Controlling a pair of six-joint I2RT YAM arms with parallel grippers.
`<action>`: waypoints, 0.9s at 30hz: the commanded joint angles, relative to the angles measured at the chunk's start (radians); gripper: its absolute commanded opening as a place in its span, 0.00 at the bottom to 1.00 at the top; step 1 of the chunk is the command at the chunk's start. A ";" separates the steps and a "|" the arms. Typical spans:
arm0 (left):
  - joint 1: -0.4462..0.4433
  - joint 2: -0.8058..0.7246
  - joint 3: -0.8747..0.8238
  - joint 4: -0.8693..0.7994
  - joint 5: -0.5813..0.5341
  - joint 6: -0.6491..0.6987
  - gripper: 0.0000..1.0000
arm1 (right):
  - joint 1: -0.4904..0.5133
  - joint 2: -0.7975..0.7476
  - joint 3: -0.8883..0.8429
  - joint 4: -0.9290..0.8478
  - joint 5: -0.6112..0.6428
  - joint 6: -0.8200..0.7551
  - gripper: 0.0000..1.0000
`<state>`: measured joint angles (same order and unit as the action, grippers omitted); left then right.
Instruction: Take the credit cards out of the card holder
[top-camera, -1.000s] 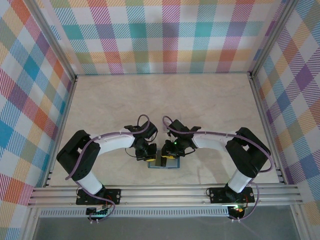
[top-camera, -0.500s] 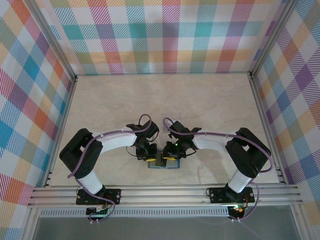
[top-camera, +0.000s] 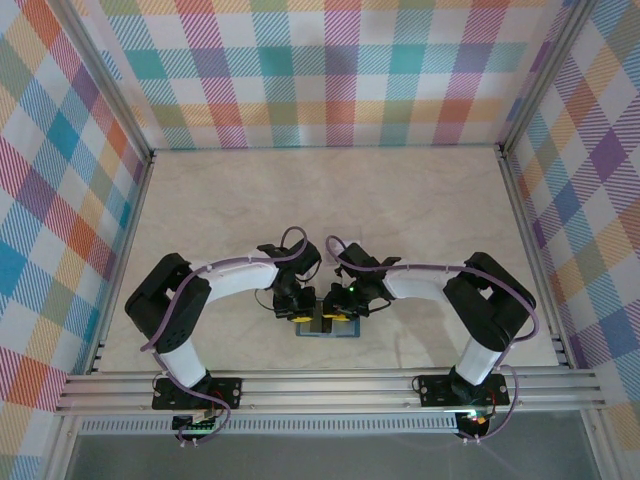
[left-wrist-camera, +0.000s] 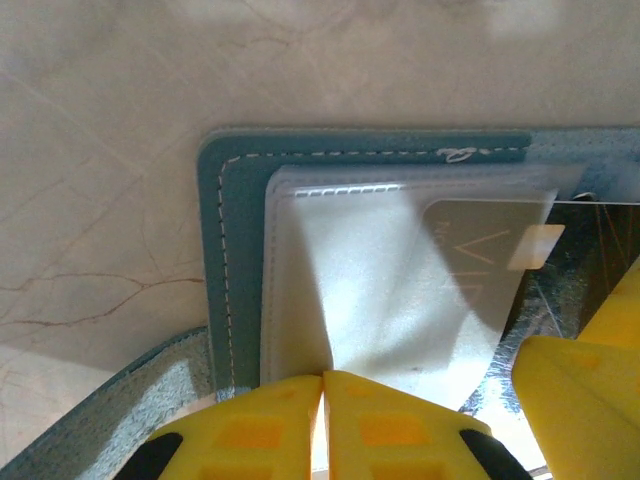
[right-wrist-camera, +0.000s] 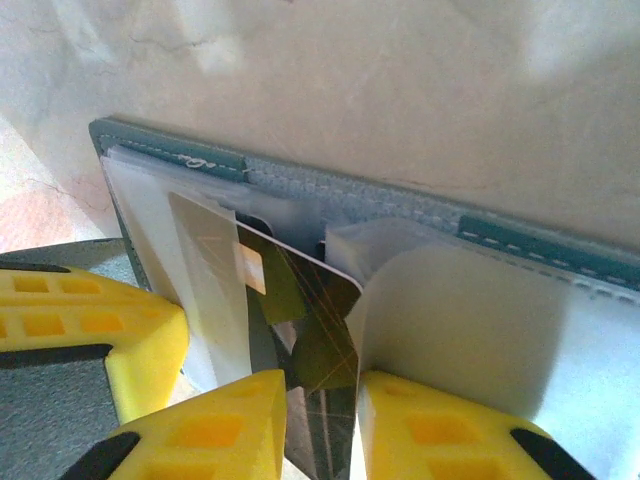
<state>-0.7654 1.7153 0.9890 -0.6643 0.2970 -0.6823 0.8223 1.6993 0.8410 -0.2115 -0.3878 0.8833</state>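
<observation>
- Over the last second the left arm folds its elbow inward and its wrist creeps closer to the right arm's. The right arm barely shifts.
- The card holder (top-camera: 322, 335) lies where it did, open on the worktop (top-camera: 330, 200) near the front edge, between the two arm bases.
- The left pincer (left-wrist-camera: 322, 388) is clenched, seemingly on the edge of the holder's translucent pocket leaf, pinning the teal cover (left-wrist-camera: 213, 260) down.
- The right pincer (right-wrist-camera: 320, 395) is closing on the dark credit card (right-wrist-camera: 305, 310), which stands tilted and still overlaps the pocket leaves.
- The dark credit card (right-wrist-camera: 205, 290), with its gold chip, sits partly under the translucent leaf.
- No card has come free, so the shift reads as bracing. With the holder anchored, a pull on the dark card looks likely to slide it out.
</observation>
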 joint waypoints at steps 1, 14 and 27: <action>-0.013 0.063 -0.035 -0.080 -0.088 0.018 0.12 | 0.003 0.004 -0.032 0.088 -0.037 0.025 0.25; -0.016 0.056 -0.041 -0.074 -0.096 0.017 0.11 | 0.003 -0.082 -0.020 0.005 0.006 -0.001 0.09; -0.016 0.031 -0.061 -0.054 -0.088 0.010 0.11 | 0.005 -0.102 0.089 -0.336 0.165 -0.079 0.03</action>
<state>-0.7708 1.7115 0.9867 -0.6655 0.2871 -0.6792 0.8196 1.6123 0.9100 -0.4107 -0.2913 0.8383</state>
